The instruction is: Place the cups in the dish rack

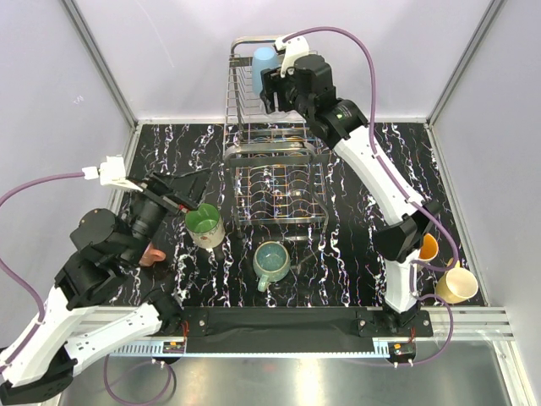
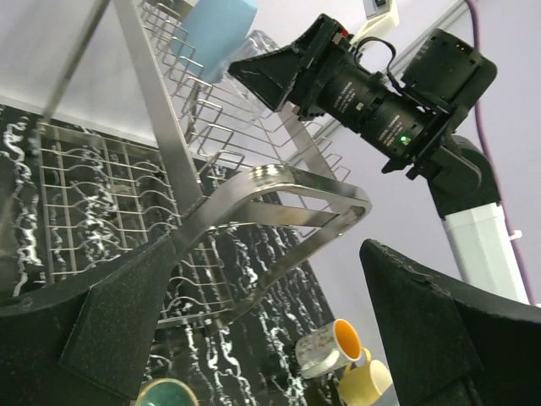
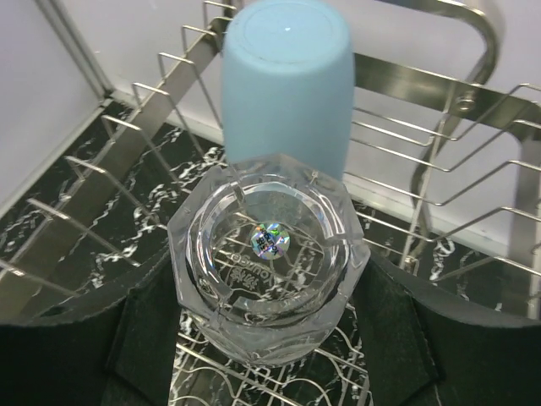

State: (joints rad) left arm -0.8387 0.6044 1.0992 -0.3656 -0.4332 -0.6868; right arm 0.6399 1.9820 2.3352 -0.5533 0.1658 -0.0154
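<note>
One clear glass (image 3: 269,254) gripped in right hand (image 3: 270,326), blue tumbler (image 3: 287,85) just behind; left hand (image 1: 188,194) wide, empty.

Twin white-and-black arms, purple cables all over
The left arm (image 1: 89,328) and right arm (image 1: 376,169) are white shells with black joints; a purple cable (image 1: 334,29) runs off each wrist past a white plug (image 1: 103,172), a green light (image 2: 404,139) glows on the right, and the fingers (image 2: 118,330) are grainy matte black.

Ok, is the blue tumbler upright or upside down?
Upside down: the blue tumbler shows its closed flat base on top, standing in the dish rack behind the clear glass.
</note>
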